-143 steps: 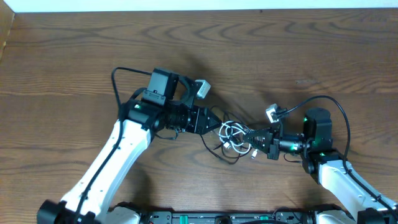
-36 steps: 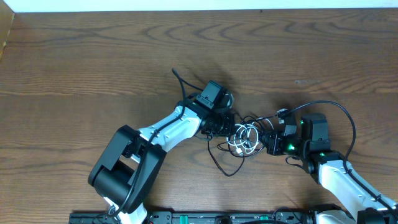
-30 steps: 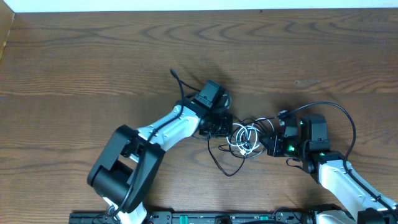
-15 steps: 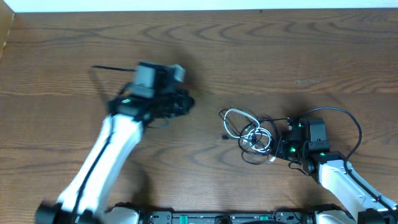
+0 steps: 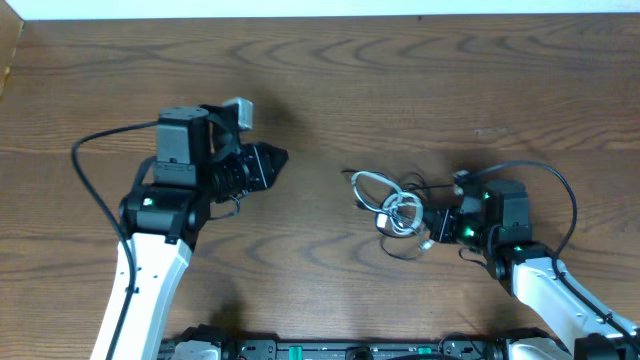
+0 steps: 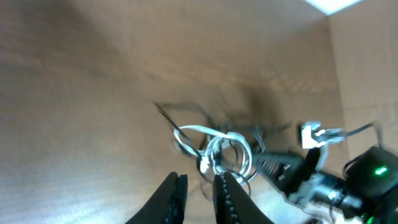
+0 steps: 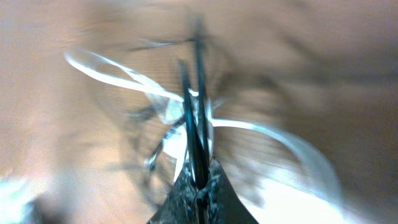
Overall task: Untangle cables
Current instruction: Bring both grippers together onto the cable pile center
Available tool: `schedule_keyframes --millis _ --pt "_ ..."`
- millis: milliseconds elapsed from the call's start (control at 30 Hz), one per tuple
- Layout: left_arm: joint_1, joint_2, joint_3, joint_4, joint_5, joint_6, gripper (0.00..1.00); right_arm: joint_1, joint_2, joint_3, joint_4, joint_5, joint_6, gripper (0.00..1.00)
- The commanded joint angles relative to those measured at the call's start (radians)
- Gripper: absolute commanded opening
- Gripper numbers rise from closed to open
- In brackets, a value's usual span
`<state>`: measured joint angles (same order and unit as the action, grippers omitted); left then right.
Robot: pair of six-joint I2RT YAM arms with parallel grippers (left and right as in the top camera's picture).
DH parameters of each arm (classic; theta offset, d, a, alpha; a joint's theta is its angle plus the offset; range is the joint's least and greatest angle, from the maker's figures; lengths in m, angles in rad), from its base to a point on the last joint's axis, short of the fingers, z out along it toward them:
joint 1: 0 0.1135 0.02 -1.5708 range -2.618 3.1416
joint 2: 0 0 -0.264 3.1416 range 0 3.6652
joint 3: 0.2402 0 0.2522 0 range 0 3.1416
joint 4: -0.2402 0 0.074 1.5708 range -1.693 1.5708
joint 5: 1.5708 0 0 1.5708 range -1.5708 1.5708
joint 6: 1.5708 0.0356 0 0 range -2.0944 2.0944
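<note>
The cables lie as one small tangle right of the table's middle: white loops (image 5: 398,208) twisted with a thin black cord (image 5: 403,253). My right gripper (image 5: 438,224) sits at the tangle's right side. In the right wrist view that gripper (image 7: 199,182) is shut on the black cord (image 7: 198,118), with blurred white loops (image 7: 118,70) behind it. My left gripper (image 5: 277,157) hangs well left of the tangle, pointing toward it. In the left wrist view it (image 6: 199,186) shows a narrow gap with nothing in it, and the white loops (image 6: 221,149) lie ahead.
The brown wooden table (image 5: 400,80) ends at a white strip along the far edge. The left arm's thick black cable (image 5: 85,160) arcs out to the left. The right arm's own cable (image 5: 560,190) loops above its wrist.
My left arm has swung back left, away from the tangle, and its jaws have parted slightly. The right gripper stays shut on the black cord; the tangle shifted slightly.
</note>
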<state>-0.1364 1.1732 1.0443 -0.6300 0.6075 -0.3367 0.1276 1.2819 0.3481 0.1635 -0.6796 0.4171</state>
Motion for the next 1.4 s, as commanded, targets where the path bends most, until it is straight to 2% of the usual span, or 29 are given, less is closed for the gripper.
schedule_keyframes --millis 0,100,167,333,500,600,733,833,900,967,1133,1267,1367 --pt "-0.032 0.047 0.005 -0.06 0.029 0.011 0.22 0.008 -0.002 0.002 0.22 -0.543 -0.043 0.01" --pt "-0.073 0.096 0.005 -0.107 0.033 0.011 0.22 0.009 -0.013 0.002 0.507 -0.581 0.194 0.01" --pt "-0.108 0.123 0.005 -0.116 0.04 0.011 0.22 0.01 -0.021 0.002 0.64 -0.554 0.272 0.01" --pt "-0.191 0.15 0.005 -0.109 0.039 0.086 0.22 0.011 -0.036 0.006 0.644 -0.459 0.312 0.01" --pt "-0.219 0.15 0.005 -0.103 0.035 0.131 0.23 0.019 -0.037 0.019 0.433 -0.342 0.23 0.01" --pt "-0.219 0.15 0.005 -0.102 0.034 0.146 0.23 0.037 -0.037 0.075 0.204 -0.241 0.122 0.01" --pt "-0.219 0.15 0.005 -0.102 0.031 0.146 0.24 0.093 -0.037 0.24 -0.189 -0.066 -0.077 0.01" --pt "-0.219 0.151 0.005 -0.1 0.031 0.145 0.37 0.17 -0.037 0.41 -0.456 0.038 -0.224 0.01" --pt "-0.219 0.153 0.005 -0.094 0.032 0.145 0.39 0.225 -0.037 0.5 -0.566 0.07 -0.282 0.01" --pt "-0.219 0.153 0.005 -0.087 0.032 0.14 0.4 0.274 -0.037 0.554 -0.603 0.075 -0.288 0.01" --pt "-0.219 0.153 0.005 -0.06 0.04 0.137 0.41 0.342 -0.037 0.595 -0.55 0.006 -0.258 0.01" --pt "-0.219 0.153 0.005 -0.02 0.066 0.138 0.41 0.335 -0.037 0.595 -0.511 -0.039 -0.119 0.01" --pt "-0.219 0.153 0.005 0.033 0.085 0.138 0.41 0.322 -0.037 0.595 -0.419 -0.179 -0.061 0.01"
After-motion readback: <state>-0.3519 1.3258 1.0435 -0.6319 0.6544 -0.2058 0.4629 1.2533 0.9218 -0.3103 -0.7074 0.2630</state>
